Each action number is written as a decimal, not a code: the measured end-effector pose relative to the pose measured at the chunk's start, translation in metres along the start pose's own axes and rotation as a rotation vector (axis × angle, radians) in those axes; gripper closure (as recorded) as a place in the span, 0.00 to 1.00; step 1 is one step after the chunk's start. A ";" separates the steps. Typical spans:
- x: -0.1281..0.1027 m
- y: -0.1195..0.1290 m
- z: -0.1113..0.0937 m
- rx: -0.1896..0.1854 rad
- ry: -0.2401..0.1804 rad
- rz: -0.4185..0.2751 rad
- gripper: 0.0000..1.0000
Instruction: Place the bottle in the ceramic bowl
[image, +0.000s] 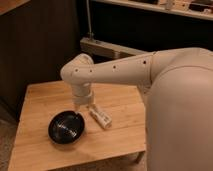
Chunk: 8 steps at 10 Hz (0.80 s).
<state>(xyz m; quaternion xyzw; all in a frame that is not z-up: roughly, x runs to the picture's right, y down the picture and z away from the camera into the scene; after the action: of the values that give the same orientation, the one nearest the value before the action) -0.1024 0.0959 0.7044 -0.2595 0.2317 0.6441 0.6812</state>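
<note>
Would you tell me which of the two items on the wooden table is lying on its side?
The bottle: slim and white, it lies flat just right of the round black ceramic bowl, with the gripper above between them.

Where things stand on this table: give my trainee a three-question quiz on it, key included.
1. True or false: the white bottle already lies inside the black ceramic bowl.
2. Where is the gripper? A) low over the wooden table, between bowl and bottle; B) down by the floor; C) out of view.
3. Is the bottle standing or lying?
Key: 1 false, it rests on the table beside the bowl. 2 A. 3 lying on its side.
</note>
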 end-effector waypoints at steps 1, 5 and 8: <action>0.000 0.000 0.000 0.000 0.000 0.000 0.35; -0.003 -0.001 -0.002 0.016 -0.022 -0.017 0.35; -0.034 -0.019 -0.021 0.032 -0.147 -0.145 0.35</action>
<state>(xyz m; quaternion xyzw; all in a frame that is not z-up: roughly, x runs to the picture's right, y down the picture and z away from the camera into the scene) -0.0848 0.0559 0.7112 -0.2167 0.1719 0.6066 0.7453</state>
